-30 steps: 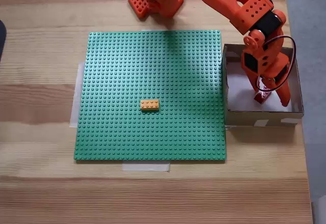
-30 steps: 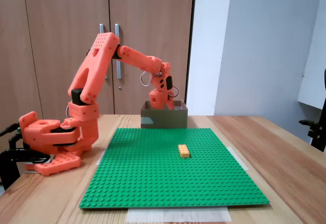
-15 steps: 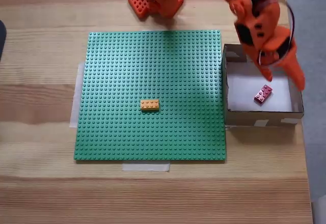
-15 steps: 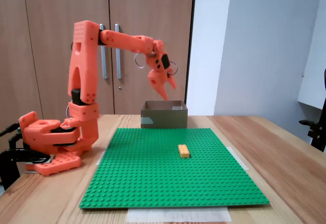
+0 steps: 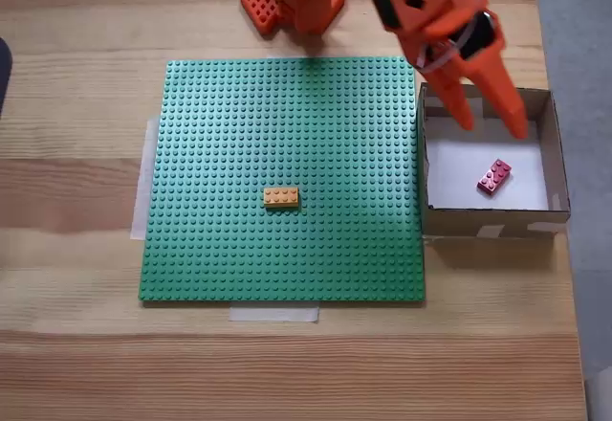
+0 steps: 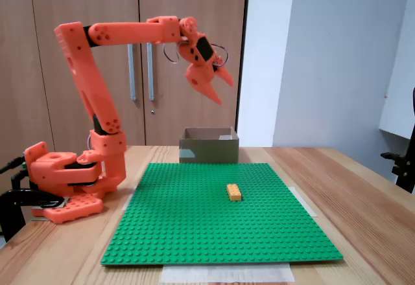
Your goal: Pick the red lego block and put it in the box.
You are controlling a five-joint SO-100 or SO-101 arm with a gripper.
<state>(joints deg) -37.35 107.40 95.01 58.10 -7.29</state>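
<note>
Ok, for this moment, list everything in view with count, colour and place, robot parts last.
red lego block: one, red, lying tilted on the white floor inside the box.
box: one, brown cardboard, on the table just right of the baseplate in a fixed view.
orange brick: one, orange-yellow, on the baseplate, a little below its middle.
baseplate: one, green, studded, taped flat on the table.
table: one, pale wood.
cabinet doors: two, brown, behind the arm.
arm: one, orange, base at the table's far edge.
gripper: one, orange, open and empty, raised above the box.
</note>
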